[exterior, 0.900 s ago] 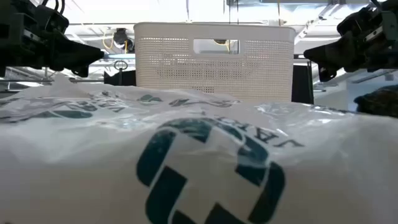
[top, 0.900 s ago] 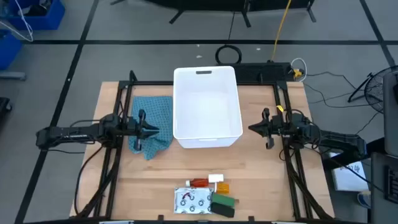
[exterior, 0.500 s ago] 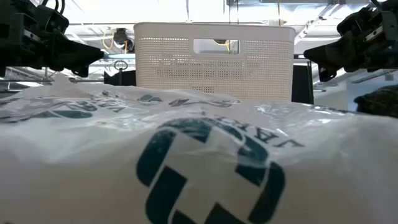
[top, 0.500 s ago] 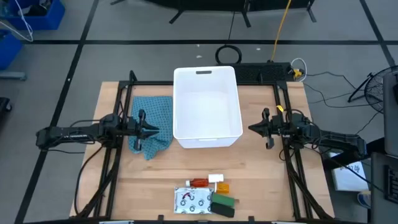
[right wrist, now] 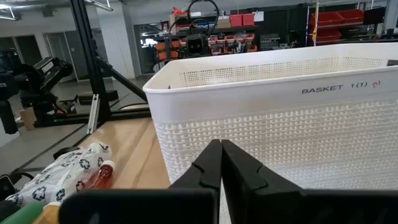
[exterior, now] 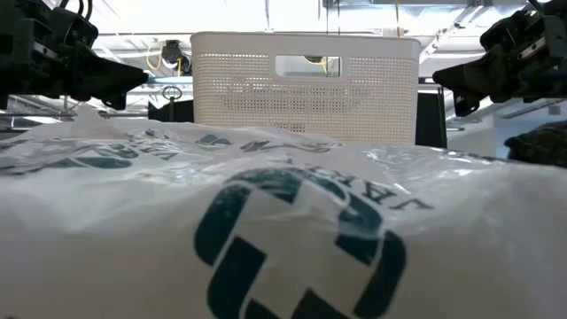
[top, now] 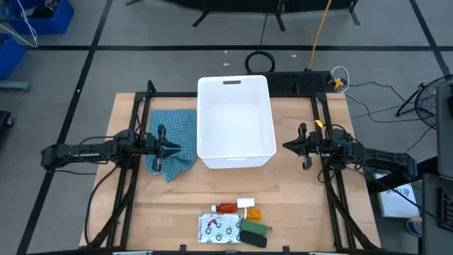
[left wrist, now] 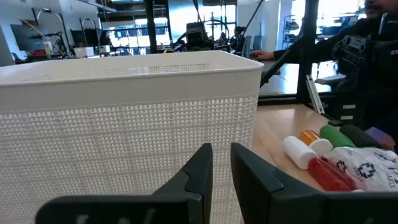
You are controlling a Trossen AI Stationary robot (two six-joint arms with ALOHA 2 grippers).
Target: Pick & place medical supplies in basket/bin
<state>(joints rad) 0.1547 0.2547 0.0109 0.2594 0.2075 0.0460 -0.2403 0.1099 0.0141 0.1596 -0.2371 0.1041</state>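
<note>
Progress entry, nothing yet placed.

High view: we find the white tub (top: 236,122) at table centre, its floor bare, no supply inside. All six items lie together at the near edge, well apart from the tub: white pouch with dark pattern (top: 219,228), red bottle with white cap (top: 228,207), white cylinder (top: 245,202), orange vial (top: 253,213), green packet (top: 255,228), black packet (top: 254,239). The left gripper (top: 173,148) hangs over a teal checked cloth (top: 173,142) beside the tub's left wall; the right gripper (top: 288,147) hovers just off the tub's right wall. Neither carries anything.

Low view: the pouch fills the foreground and hides the other items; the tub stands behind it, with both grippers raised to either side.

Left wrist view: we see this arm's jaws standing narrowly apart, a slim gap with nothing between them, facing the tub wall; the bottle, cylinder, vial, green packet and pouch show beyond on the wood.

Right wrist view: jaws pressed together, empty, pointed at the tub wall; pouch and bottle lie off to the side.

We judge the whole task outstanding: six picks, six drops remain.
</note>
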